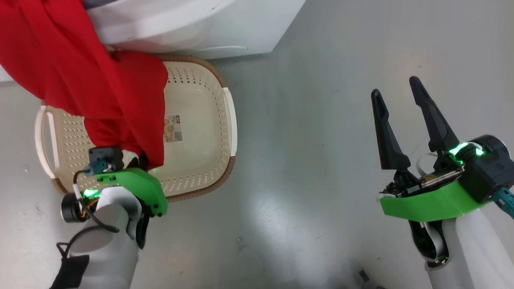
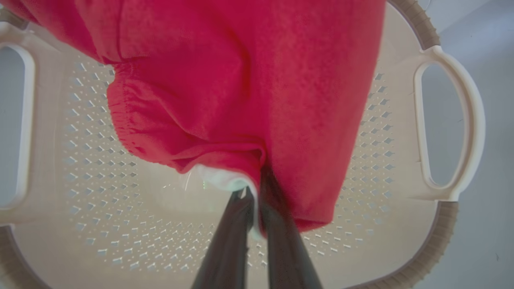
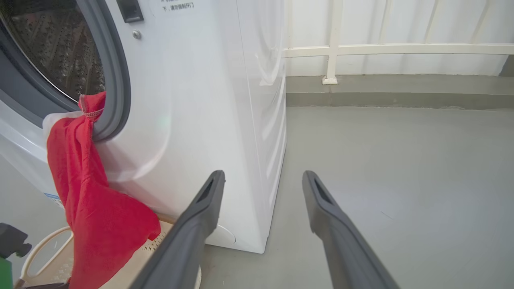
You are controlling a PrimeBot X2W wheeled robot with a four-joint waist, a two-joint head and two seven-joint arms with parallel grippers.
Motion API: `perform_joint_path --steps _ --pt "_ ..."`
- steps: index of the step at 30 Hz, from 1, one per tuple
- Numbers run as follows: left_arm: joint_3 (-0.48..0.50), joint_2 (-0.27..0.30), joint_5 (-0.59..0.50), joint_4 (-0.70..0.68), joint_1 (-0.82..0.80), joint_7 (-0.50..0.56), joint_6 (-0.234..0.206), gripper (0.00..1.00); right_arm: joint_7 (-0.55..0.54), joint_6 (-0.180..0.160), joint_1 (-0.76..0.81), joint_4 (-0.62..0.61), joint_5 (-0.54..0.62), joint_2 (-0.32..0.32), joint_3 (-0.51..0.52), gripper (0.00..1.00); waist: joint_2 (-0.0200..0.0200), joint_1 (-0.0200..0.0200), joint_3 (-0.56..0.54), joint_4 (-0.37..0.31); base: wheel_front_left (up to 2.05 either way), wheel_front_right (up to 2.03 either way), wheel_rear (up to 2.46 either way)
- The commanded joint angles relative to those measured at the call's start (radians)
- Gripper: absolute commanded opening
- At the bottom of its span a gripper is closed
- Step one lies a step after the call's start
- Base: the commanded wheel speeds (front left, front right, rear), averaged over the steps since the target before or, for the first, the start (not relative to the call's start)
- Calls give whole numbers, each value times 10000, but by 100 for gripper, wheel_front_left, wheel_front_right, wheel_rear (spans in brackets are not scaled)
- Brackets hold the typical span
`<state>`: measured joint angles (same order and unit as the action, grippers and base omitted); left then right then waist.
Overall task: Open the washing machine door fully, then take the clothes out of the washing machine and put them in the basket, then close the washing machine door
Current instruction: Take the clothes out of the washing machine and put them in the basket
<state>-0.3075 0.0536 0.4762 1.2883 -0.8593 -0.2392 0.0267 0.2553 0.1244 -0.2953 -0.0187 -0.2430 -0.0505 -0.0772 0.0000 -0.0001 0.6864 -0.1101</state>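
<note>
In the head view we saw the red garment (image 1: 80, 72) spread from the upper left of the frame toward the lower left, draped over the left half of the basket (image 1: 200, 100). The basket sat on the grey floor (image 1: 321, 160) just in front of the washing machine (image 1: 225, 28). Our left gripper (image 2: 255, 188) was at the lower middle of the left wrist view. Its 2 fingers were clenched on a fold of the garment where a bit of white showed, directly above the basket's perforated bottom. A sticker (image 1: 173, 128) lay bare inside the basket, right of the cloth. In the right wrist view, the garment's upper end lay over the grey rubber ring (image 3: 116, 80) of the drum opening at upper left. From there the cloth hung down the machine's white front to the basket at lower left. Our right gripper (image 1: 395, 86) was at the right of the head view, fingers spread wide and grasping nothing, over bare floor and well apart from the basket.
</note>
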Motion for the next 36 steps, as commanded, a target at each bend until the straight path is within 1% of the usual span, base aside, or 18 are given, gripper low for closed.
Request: perform_joint_path --steps 1,7,8,9,10,11,12,13,18,21,28,29,36 --pt "132 291 47 -28 73 -59 9 0 65 63 37 -277 41 3 -240 100 0 1 111 -7 0 0 0" --pt "158 329 101 -8 1 -154 -90 0 65 63 31 -280 41 3 -269 100 0 1 193 -33 0 0 0" --pt "168 339 111 -7 -27 -167 -96 12 65 63 25 -273 36 3 -263 100 0 1 197 -36 0 0 0" --pt "193 352 133 -7 -63 -180 -103 38 65 63 17 -267 30 3 -258 100 0 1 199 -39 0 0 0" --pt "199 359 139 -6 -96 -190 -101 46 65 63 7 -262 25 3 -252 100 0 1 198 -38 0 0 0" --pt "195 361 134 -9 -135 -197 -105 62 65 63 -1 -259 20 3 -243 100 0 1 196 -33 0 0 0" --pt "210 363 143 -18 -175 -204 -121 88 65 63 -7 -254 13 3 -234 100 0 1 192 -23 0 0 0" --pt "214 365 146 -18 -206 -209 -123 100 65 63 -12 -249 4 3 -228 100 0 1 187 -15 0 0 0" --pt "194 431 127 -56 -313 -220 -88 100 65 63 -19 -220 -50 3 -215 100 0 1 141 31 0 0 0" --pt "216 527 62 -379 -294 -222 -131 100 65 63 -12 -213 -69 3 -178 100 0 1 99 79 0 0 0" --pt "507 717 -154 -1694 209 -224 -334 100 65 63 31 -222 -88 3 -90 100 0 1 -34 219 0 0 0" --pt "507 717 -154 -1694 209 -224 -334 100 65 63 31 -222 -88 3 -90 100 0 1 -34 219 0 0 0" --pt "916 670 -599 -3539 1004 -224 -600 100 65 63 125 -240 -110 3 -7 100 0 1 -203 382 0 0 0"
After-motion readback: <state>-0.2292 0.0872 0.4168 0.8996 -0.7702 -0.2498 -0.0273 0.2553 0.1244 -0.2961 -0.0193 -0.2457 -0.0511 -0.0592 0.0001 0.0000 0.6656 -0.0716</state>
